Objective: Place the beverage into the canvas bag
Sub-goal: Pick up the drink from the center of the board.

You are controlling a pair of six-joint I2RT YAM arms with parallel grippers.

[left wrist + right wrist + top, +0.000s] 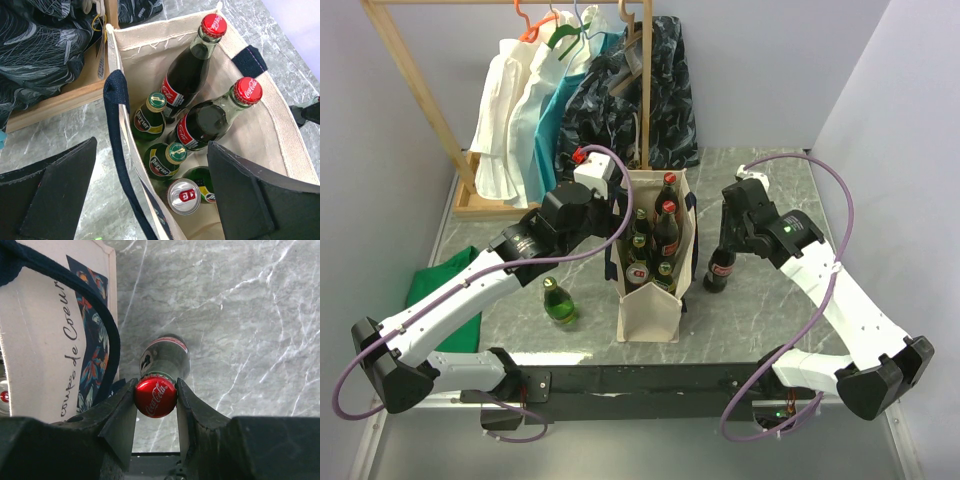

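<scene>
The cream canvas bag (650,315) with navy handles stands upright mid-table. It holds two red-capped cola bottles (200,122), green Perrier bottles (162,157) and a silver can (183,196). My left gripper (618,222) is open and empty. In the left wrist view (150,195) its jaws straddle the bag's left wall (125,135) and navy handle. My right gripper (727,243) is shut on the red cap of a dark cola bottle (718,272) that stands on the table just right of the bag. In the right wrist view the cap (155,396) sits between the fingers, beside the bag (40,340).
A green bottle (558,302) stands on the table left of the bag. A green cloth (440,285) lies at the far left. A wooden clothes rack (440,130) with white, teal and dark patterned fabrics stands at the back left, close behind the bag.
</scene>
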